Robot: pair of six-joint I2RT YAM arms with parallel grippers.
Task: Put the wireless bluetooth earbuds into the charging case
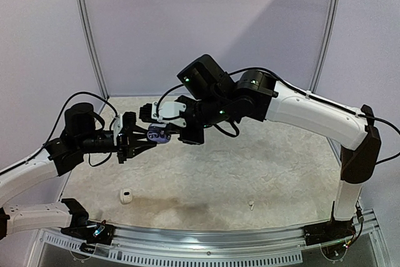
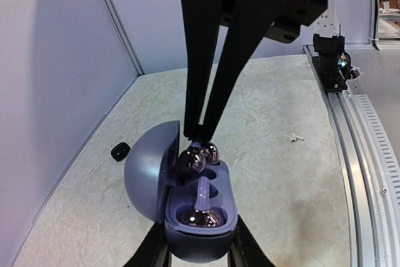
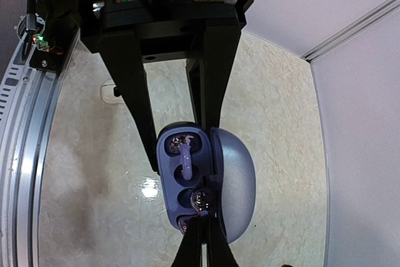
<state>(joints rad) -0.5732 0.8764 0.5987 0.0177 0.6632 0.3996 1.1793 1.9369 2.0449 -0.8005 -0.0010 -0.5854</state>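
**Surroundings.** The charging case (image 2: 199,232) was held off the table (image 1: 281,167), over its left-centre. It was open, with the lid (image 2: 147,167) swung toward the back wall. The left gripper (image 1: 149,137) clamped the case body from both sides. The right gripper (image 2: 200,134) reached over the open tray with its fingers pressed together, the tips at a glossy dark earbud (image 2: 192,162) at the far socket. A second earbud (image 2: 200,217) sat in the near socket. On the table lay a white case (image 1: 126,196) at front left and a loose white earbud (image 1: 251,204) at front right of centre, the two well apart. A small black item (image 2: 120,151) lay near the back wall.

**Obscured.** Whether the far earbud was fully seated could not be told, as the right fingers covered part of that socket. The black item was too small to identify. In the top view both grippers hid most of the case.

**Edges and room.** A rail (image 1: 219,237) bounded the near edge, and wall panels closed the left and back. The widest open stretch of table lay to the right, beneath the right arm.
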